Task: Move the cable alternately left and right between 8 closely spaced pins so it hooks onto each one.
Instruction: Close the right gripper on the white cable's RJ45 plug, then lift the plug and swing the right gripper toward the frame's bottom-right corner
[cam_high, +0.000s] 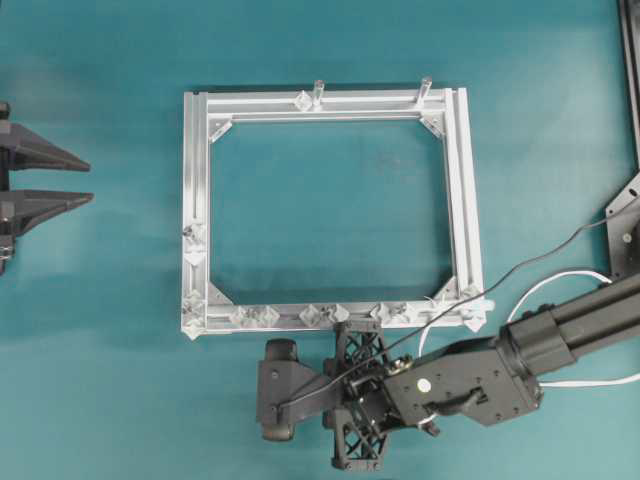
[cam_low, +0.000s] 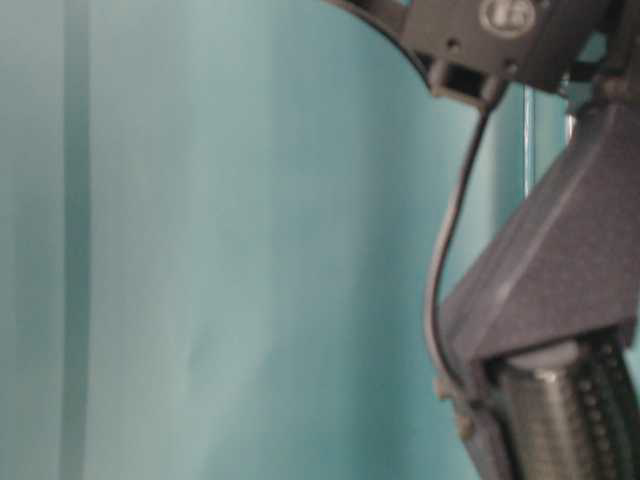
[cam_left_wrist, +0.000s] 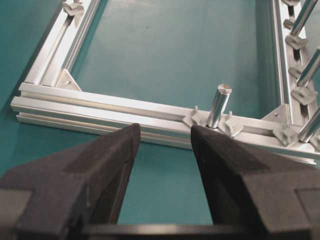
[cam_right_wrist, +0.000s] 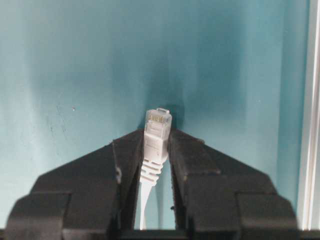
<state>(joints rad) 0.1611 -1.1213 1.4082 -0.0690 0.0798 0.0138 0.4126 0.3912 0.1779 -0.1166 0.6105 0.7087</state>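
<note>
My right gripper (cam_right_wrist: 157, 134) is shut on the white plug (cam_right_wrist: 158, 120) of the cable, which sticks out past the fingertips. The cord (cam_right_wrist: 145, 200) runs back between the fingers. From overhead, the right gripper (cam_high: 272, 392) hovers over the mat just in front of the frame's near rail; the plug is hidden there. The cable (cam_high: 548, 284) loops white beside the right arm. The pins (cam_high: 310, 315) are upright silver posts, set between pale diamond studs along that near rail. My left gripper (cam_high: 90, 180) stands open at the far left, apart from the frame, with nothing between its fingers (cam_left_wrist: 112, 160).
The square aluminium frame (cam_high: 200, 180) lies mid-table on the teal mat. Two silver posts (cam_high: 318, 92) rise from its far rail. In the left wrist view another post (cam_left_wrist: 218, 105) stands on the rail just ahead. The right arm (cam_low: 560, 300) fills the right side of the table-level view.
</note>
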